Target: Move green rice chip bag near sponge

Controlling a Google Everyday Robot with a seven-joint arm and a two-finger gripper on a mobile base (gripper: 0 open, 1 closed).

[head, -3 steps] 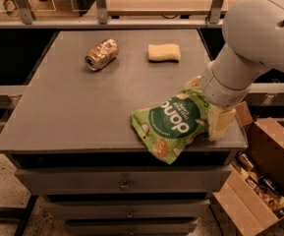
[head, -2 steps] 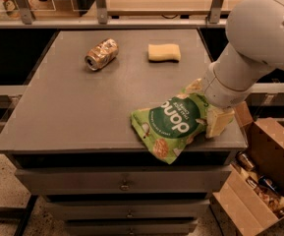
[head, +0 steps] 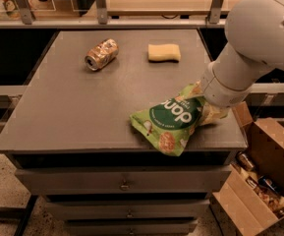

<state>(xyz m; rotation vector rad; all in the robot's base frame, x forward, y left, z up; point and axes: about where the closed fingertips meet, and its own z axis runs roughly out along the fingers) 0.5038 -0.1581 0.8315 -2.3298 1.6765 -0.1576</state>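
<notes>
The green rice chip bag [head: 173, 119] lies at the table's front right, its lower corner hanging over the front edge. My gripper [head: 204, 103] is at the bag's right end, below the big white arm [head: 259, 43]. Its pale fingers [head: 213, 115] sit on either side of the bag's right edge and are closed on it. The pale yellow sponge [head: 164, 52] lies at the back of the table, well apart from the bag.
A crushed metallic can [head: 101, 54] lies at the back left, left of the sponge. The grey table [head: 72, 112] has drawers below. An open cardboard box [head: 259, 181] with items stands on the floor to the right.
</notes>
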